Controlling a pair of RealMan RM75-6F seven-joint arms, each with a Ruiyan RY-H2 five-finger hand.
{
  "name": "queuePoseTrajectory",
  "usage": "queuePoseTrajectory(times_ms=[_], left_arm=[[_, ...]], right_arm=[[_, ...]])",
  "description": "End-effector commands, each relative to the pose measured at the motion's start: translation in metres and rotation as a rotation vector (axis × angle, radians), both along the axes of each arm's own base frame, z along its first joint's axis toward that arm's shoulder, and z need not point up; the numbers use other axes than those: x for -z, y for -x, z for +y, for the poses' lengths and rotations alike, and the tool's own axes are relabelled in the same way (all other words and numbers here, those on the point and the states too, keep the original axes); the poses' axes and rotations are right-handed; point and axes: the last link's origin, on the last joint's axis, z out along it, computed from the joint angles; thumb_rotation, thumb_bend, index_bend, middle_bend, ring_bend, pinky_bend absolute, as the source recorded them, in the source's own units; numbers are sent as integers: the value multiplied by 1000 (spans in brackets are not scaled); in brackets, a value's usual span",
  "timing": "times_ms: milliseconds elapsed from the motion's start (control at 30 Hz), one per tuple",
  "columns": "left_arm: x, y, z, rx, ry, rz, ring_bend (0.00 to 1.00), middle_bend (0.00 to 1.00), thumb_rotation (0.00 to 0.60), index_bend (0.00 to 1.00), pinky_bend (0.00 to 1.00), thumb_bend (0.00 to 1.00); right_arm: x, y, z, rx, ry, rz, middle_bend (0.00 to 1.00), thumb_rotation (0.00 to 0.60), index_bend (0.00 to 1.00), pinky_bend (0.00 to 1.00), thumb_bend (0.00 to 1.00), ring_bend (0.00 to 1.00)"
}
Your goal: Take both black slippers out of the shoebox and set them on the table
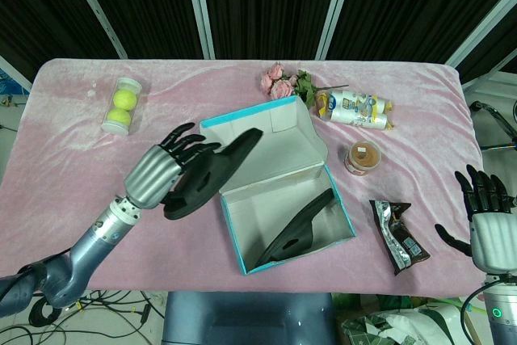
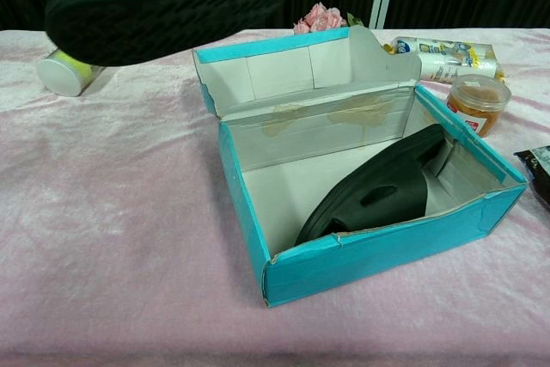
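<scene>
Black slippers [image 1: 212, 173], teal shoebox [image 1: 231, 229], pink tablecloth [image 1: 73, 167].

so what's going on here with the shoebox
The robot's left hand holds one black slipper in the air, out of the teal shoebox and over the pink table to its left. The second slipper lies in the box. The right hand is open at the table's edge, holding nothing.
</scene>
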Motion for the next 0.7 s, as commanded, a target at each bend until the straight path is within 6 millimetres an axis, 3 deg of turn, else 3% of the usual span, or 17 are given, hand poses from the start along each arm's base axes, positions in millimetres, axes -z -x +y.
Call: queuePoseTrajectory(times_ms=[33, 233, 533, 633, 667, 700], left_arm=[[-12, 55, 4, -210, -67, 111, 190, 355, 600, 156, 89, 382], [-15, 108, 1, -416, -110, 222, 190, 356, 600, 164, 82, 375], [-2, 135, -2, -494, -112, 343, 190, 361, 600, 164, 71, 357], [8, 138, 2, -496, -115, 412, 188, 335, 600, 144, 70, 167], [11, 139, 2, -496, -114, 435, 172, 294, 600, 114, 66, 66], [14, 139, 2, -493, -112, 455, 155, 259, 600, 92, 62, 29]], right_arm=[[3, -1, -4, -10, -11, -3, 0, 600, 0, 52, 87, 0], [9, -5, -9, -21, -33, 0, 0, 600, 0, 52, 87, 0], [14, -10, -14, -34, -55, 10, 0, 600, 0, 53, 87, 0], [15, -13, -14, -42, -61, 15, 0, 600, 0, 53, 86, 0], [15, -14, -14, -43, -62, 16, 0, 600, 0, 53, 86, 0], [16, -14, -15, -44, -63, 17, 0, 600, 0, 53, 86, 0]])
